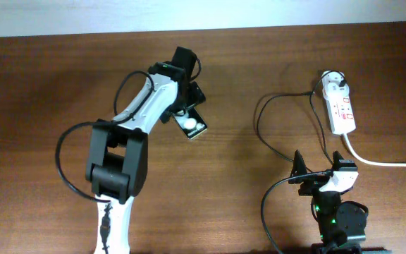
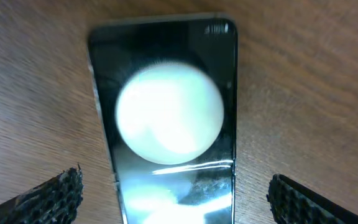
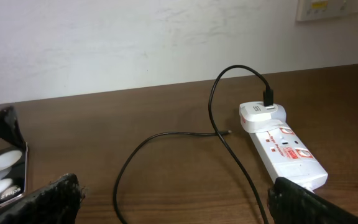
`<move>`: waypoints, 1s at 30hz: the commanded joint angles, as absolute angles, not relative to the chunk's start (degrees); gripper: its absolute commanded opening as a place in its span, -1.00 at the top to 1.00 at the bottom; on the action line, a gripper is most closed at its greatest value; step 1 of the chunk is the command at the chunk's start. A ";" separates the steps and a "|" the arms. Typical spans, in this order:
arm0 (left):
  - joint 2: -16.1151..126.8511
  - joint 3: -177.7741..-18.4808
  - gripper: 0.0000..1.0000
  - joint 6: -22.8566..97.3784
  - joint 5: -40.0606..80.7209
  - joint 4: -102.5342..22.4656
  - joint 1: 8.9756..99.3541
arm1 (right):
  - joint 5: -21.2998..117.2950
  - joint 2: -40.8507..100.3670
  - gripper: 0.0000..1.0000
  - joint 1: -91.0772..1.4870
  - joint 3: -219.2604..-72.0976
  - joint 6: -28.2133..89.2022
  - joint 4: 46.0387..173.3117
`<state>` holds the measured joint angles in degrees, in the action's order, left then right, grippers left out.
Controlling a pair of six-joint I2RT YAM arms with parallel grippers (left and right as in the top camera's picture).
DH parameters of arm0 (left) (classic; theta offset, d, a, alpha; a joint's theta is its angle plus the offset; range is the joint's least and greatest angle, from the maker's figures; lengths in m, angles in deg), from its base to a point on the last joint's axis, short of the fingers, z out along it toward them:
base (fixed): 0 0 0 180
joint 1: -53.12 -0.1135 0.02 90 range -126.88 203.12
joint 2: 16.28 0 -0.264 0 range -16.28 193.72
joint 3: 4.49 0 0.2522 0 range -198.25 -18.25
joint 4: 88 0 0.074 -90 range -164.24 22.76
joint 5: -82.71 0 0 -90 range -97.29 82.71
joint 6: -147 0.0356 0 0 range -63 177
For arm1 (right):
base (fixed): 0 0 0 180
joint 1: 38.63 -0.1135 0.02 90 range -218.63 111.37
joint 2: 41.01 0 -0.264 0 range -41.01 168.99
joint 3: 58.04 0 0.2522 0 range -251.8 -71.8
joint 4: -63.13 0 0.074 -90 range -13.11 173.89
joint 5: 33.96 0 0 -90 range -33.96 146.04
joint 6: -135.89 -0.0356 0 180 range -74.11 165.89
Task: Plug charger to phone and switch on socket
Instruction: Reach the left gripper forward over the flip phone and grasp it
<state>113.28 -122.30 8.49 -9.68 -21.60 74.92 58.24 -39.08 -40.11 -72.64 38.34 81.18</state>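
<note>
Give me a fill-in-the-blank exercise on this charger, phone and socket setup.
1. Between the fingers of the left gripper lies the ___.
2. The adapter of the charger is plugged into the ___.
3. The charger's connector tip lies loose on the ___.
4. The right gripper is ___.
Missing words: phone; socket; table; open.
</note>
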 commanded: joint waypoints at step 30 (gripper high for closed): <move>119.07 -123.28 -0.32 20.66 -13.53 -19.43 77.15 | 57.98 -39.30 -0.98 -39.63 -72.12 38.36 81.34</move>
